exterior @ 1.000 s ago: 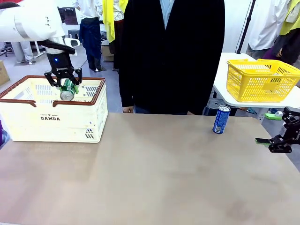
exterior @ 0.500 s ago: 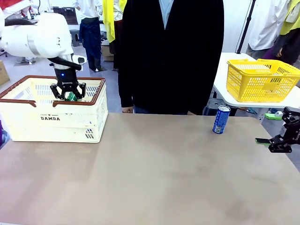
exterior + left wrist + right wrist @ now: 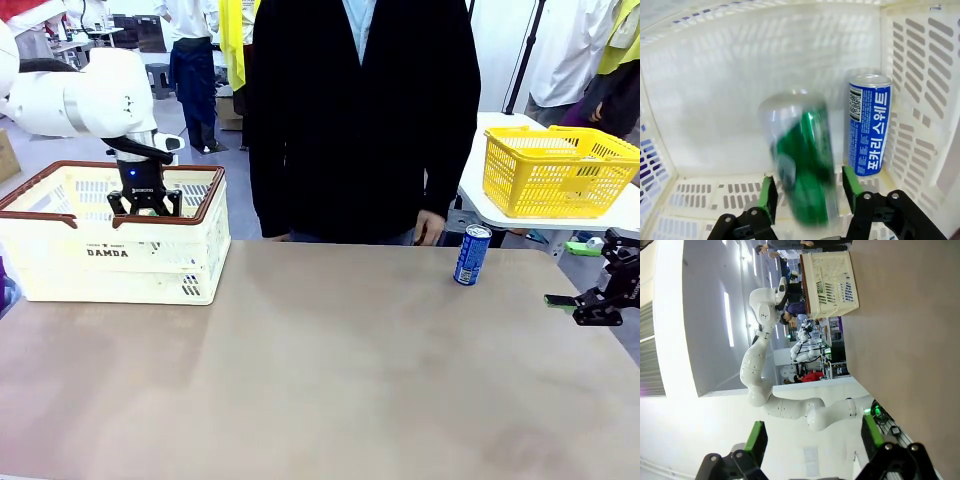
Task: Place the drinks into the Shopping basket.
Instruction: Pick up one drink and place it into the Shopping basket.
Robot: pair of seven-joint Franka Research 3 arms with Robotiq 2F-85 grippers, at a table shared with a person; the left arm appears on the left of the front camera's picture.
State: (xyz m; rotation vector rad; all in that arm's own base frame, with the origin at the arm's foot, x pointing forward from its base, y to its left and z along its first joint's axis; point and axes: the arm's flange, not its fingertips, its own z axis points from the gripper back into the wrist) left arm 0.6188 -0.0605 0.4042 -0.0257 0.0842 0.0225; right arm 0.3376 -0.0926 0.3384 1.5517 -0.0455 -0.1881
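Left hand: the left hand (image 3: 808,192) hung inside the Shopping basket (image 3: 50,260) at the far left of the counter (image 3: 320,380), its jaws parted and pinching nothing.
Green can: the green can (image 3: 802,175) sat between the pads, smeared while everything around it was sharp. I judged it loose and dropping toward the basket floor.
Risk, in the basket: the dropping can could knock over the upright blue can (image 3: 869,125) just beside it at the basket wall, or bounce and dent, because it was let go above the floor.
Risk, lifting out: a crooked rise could catch the brown rim and drag the basket.
Risk, next pick: the second blue can (image 3: 472,255) stood at the far right of the counter, near the person's hand (image 3: 430,228). So slim a can would likely tip if a pad struck it off centre.
Risk, wrong target: the yellow basket (image 3: 555,170) lay nearer that can than the cream one did.
Right hand: the right hand (image 3: 814,437) was spread wide and empty at the counter's right edge.
Look, drinks: slim metal cans with silver ends. One was green, its markings blurred; the blue ones carried white lettering.
Look, basket: cream slotted walls, brown rim, "DAMDA" on the near side.
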